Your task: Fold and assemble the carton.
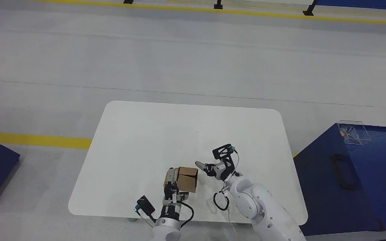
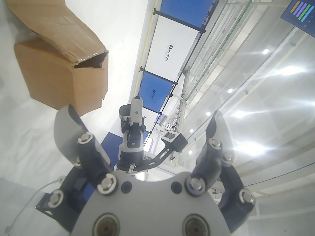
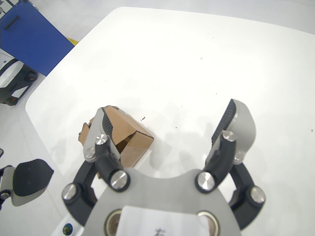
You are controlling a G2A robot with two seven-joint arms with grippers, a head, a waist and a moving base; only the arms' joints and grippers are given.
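Carton sits near the front edge of the table, right up by the robot. It's brown and squared up into a box, with one end gaping and a ragged flap standing off it.

Left gripper is raised over the left part of the carton, its fingers spread wide with nothing between them. One fingertip sits close to a corner of the box, and I can't tell if it touches.

Right gripper hovers over the table at the carton's other side, jaws wide apart too, and empty. From its own wrist, one finger crosses in front of the box's upper edge; contact or not, I can't say. From the left wrist, the right gripper stands straight ahead, just past the carton's corner.

Off the right end of the table there's a blue cabinet.
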